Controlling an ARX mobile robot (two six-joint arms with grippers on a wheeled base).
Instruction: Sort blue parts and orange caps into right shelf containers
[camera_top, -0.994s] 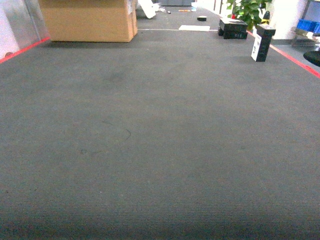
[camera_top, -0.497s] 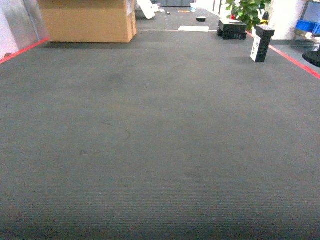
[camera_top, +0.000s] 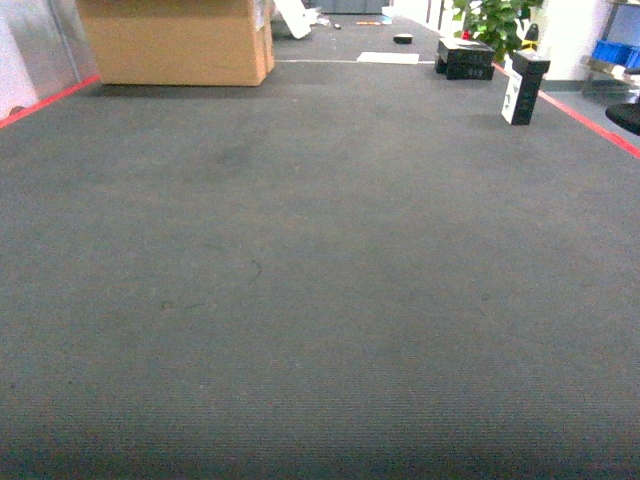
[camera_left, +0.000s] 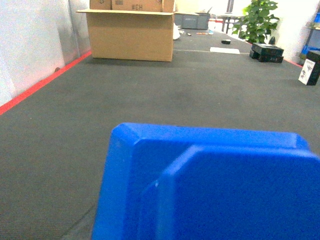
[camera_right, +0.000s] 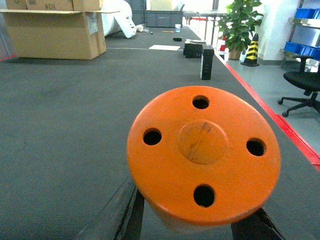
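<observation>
I hold a blue part (camera_left: 210, 185) left and an orange cap (camera_right: 202, 152) right, apparently gripped though my fingers are hidden, for the shelf bins (camera_top: 612, 50).

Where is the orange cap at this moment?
The round orange plastic cap with four holes fills the foreground of the right wrist view, above the dark carpet. The head view does not show it.

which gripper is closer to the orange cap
Right. The orange cap fills the right wrist view, sitting right at that gripper. The left wrist view shows only a blue part up close, with no cap in sight. Neither gripper's jaws are visible.
</observation>
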